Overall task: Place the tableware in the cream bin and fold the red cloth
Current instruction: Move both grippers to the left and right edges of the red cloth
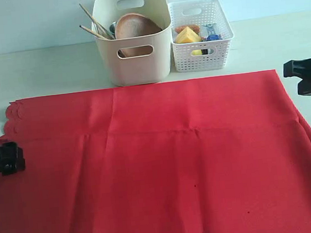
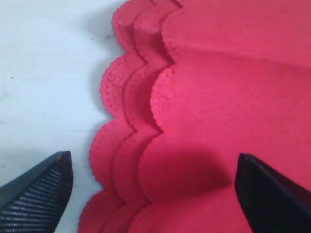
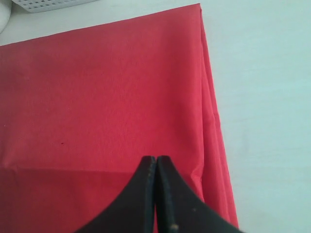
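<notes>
Exterior view: the large bright red fabric cloth (image 1: 194,162) lies across the white table (image 1: 39,70), covering it from the centre down to 6 o'clock, with its scalloped edge at 9 o'clock. At 12 o'clock, just beyond the cloth, stands the tall cream plastic bin (image 1: 139,68). It holds the round brown wooden plate (image 1: 135,27) and the wooden chopsticks (image 1: 90,16). A white lattice basket (image 1: 202,58) sits just beside it toward 1 o'clock. The left gripper (image 2: 154,158), at 9 o'clock, gapes wide over stacked scalloped layers, holding nothing. The right gripper (image 3: 156,160), at 3 o'clock, is pressed closed over the cloth's edge, with nothing visible between its jaws.
</notes>
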